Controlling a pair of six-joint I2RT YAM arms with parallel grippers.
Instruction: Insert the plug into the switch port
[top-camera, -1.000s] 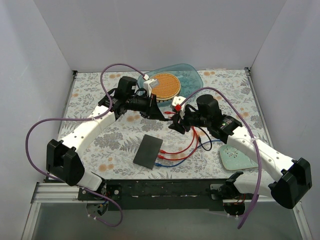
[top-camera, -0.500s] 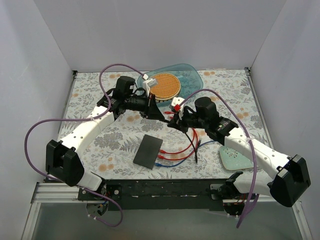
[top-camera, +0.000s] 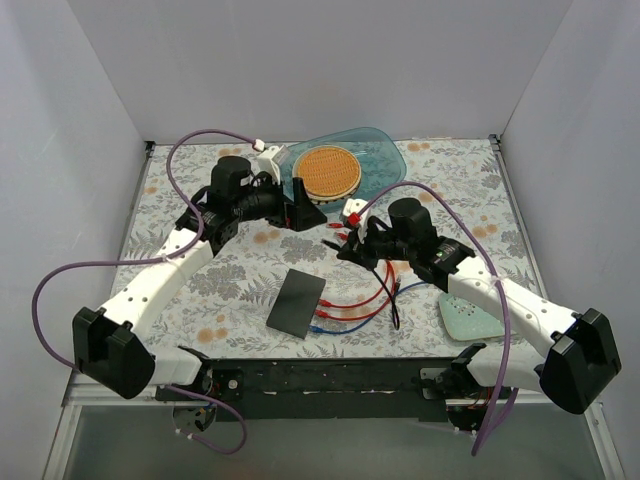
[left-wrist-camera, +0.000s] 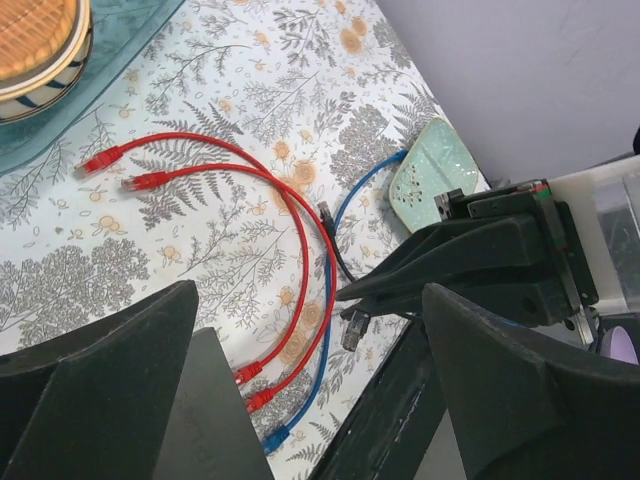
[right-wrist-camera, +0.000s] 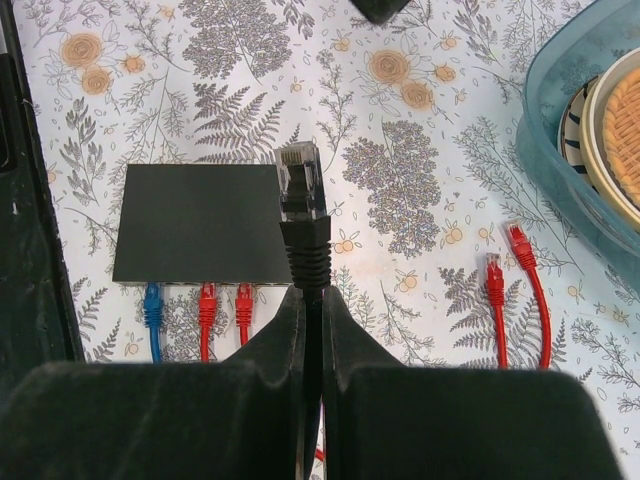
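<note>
The switch (right-wrist-camera: 200, 235), a flat black box (top-camera: 296, 302), lies on the floral table with one blue and two red cables in its near-edge ports. My right gripper (right-wrist-camera: 311, 300) is shut on a black cable just behind its ribbed boot. The clear-tipped plug (right-wrist-camera: 300, 180) sticks out ahead of the fingers, raised over the switch's right end. From above, the right gripper (top-camera: 345, 247) hangs up and right of the switch. My left gripper (top-camera: 308, 215) stands wide open and empty.
A teal tray (top-camera: 385, 150) holding a woven round dish (top-camera: 330, 172) sits at the back. A pale green oval pad (top-camera: 470, 318) lies at the right front. Two loose red plug ends (right-wrist-camera: 494, 275) rest right of the switch, their cables looping across the table (left-wrist-camera: 300, 200).
My left gripper has opened and drawn back to the left, away from the right gripper. My right gripper has shut on the black cable and now holds it alone.
</note>
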